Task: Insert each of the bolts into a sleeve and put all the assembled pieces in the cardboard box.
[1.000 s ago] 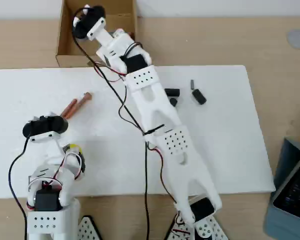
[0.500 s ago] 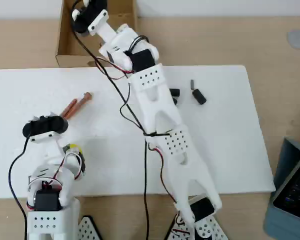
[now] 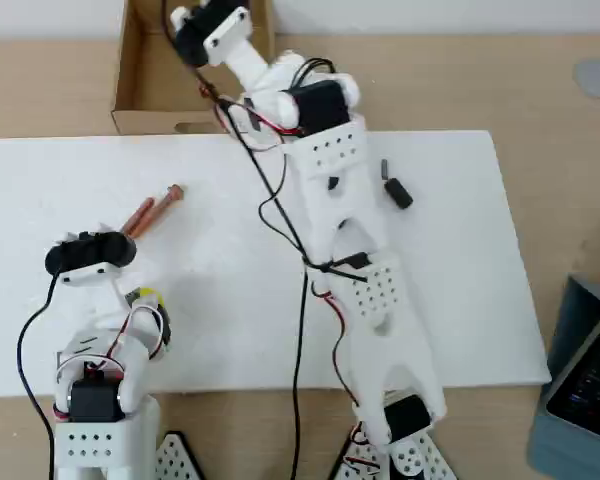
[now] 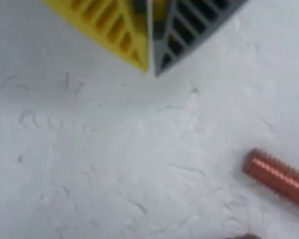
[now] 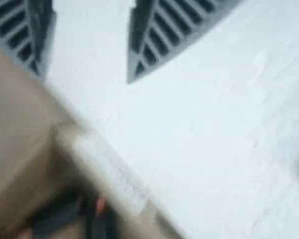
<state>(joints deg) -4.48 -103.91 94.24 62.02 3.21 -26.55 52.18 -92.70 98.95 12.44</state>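
Observation:
Two copper bolts (image 3: 152,210) lie side by side on the white mat (image 3: 210,300), just beyond my left gripper (image 3: 88,252). The left wrist view has that gripper (image 4: 150,67) shut on nothing, yellow and grey tips touching, with one bolt's threaded end (image 4: 276,174) off to the side. A black sleeve (image 3: 397,192) with a thin grey stem lies right of the right arm. My right gripper (image 3: 208,22) hangs over the mat, just beside the cardboard box (image 3: 135,85). Its grey fingers (image 5: 154,45) stand open and hold nothing. Inside the box, past its rim (image 5: 107,172), lies a dark piece with an orange tip (image 5: 84,214).
The right arm stretches diagonally over the mat's middle and hides what lies under it. A grey bin (image 3: 585,390) stands at the right edge. A small round disc (image 3: 598,75) sits on the wooden table at the far right.
The right arm has swung to the right and farther back, carrying its gripper toward the box's far right corner; it now covers two black sleeves seen earlier. The left arm has not moved.

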